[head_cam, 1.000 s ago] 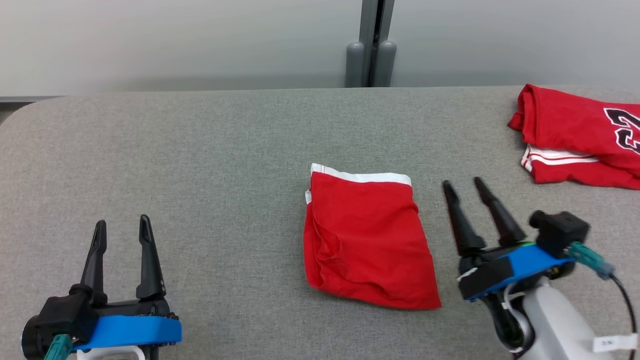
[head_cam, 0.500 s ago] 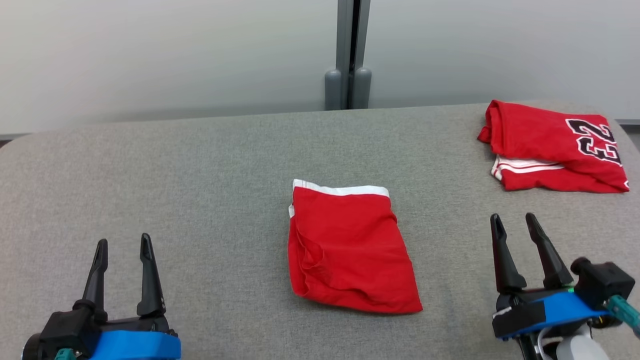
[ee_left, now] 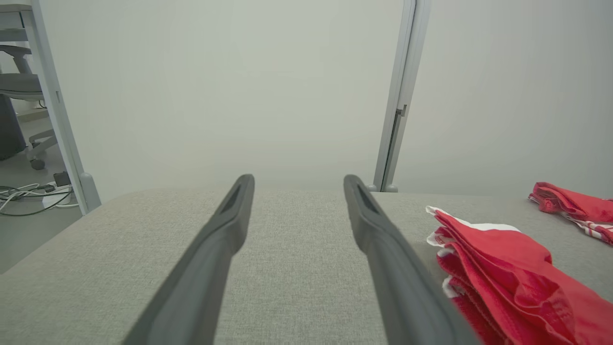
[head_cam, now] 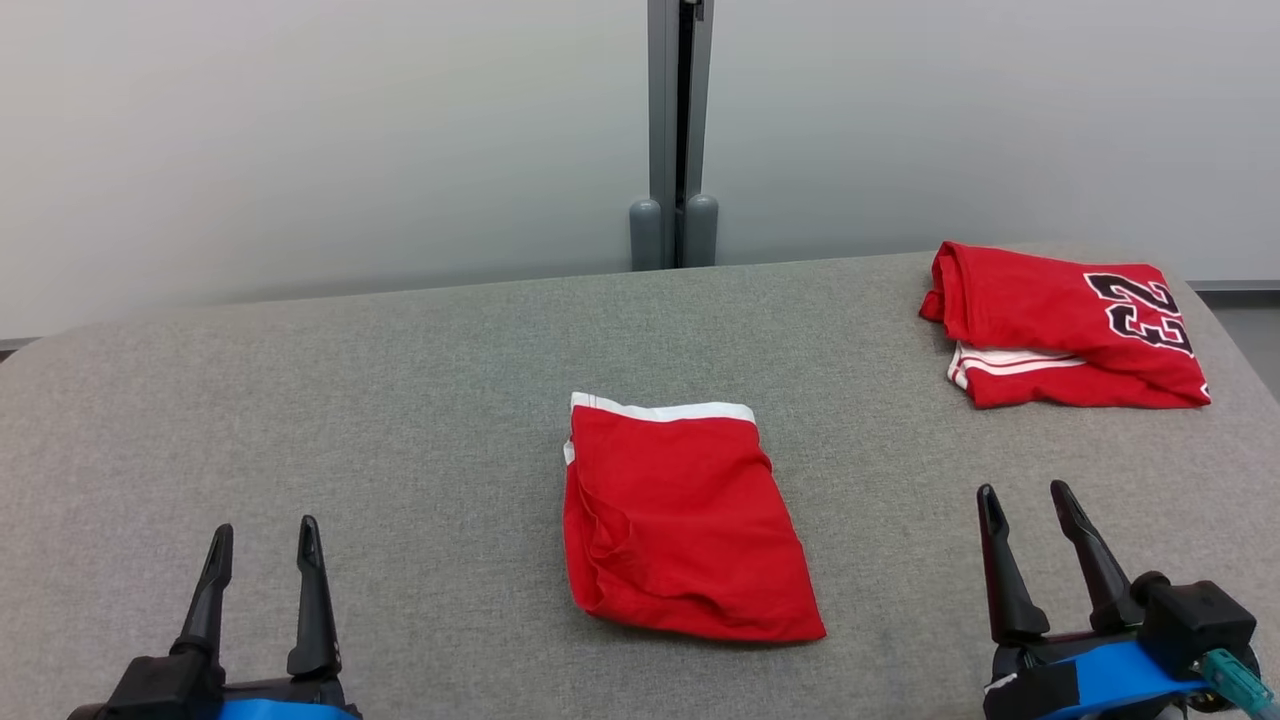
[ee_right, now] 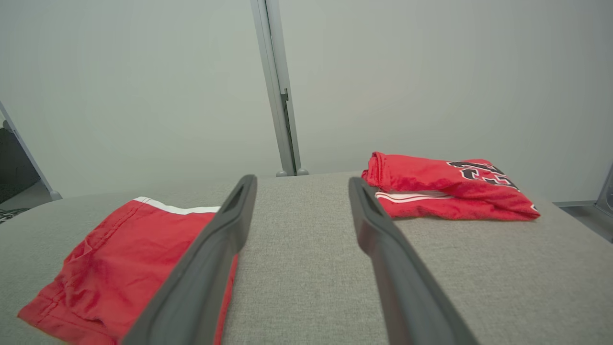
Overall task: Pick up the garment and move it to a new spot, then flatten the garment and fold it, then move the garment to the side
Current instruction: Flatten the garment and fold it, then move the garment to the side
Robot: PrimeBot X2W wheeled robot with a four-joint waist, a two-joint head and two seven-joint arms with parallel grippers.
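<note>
A folded red garment [head_cam: 680,520] with a white waistband lies flat in the middle of the grey padded table [head_cam: 400,400]; it also appears as the garment [ee_left: 498,268] and the garment [ee_right: 129,258] in the wrist views. My left gripper [head_cam: 265,527] is open near the front left, well apart from the cloth. My right gripper [head_cam: 1024,490] is open at the front right, clear of the garment's right edge. Nothing sits between the fingers of the left gripper [ee_left: 299,179] or the right gripper [ee_right: 302,179].
A second folded red garment, a jersey with black numbers [head_cam: 1065,325], lies at the table's far right corner, and this jersey [ee_right: 450,189] is ahead of my right gripper. A grey partition post [head_cam: 675,130] stands behind the table. A chair and cables [ee_left: 28,187] are off the left edge.
The head view has tilted up, so the scene sits lower in the picture. My right gripper has drawn back from beside the garment toward the front right. Both grippers stay open.
</note>
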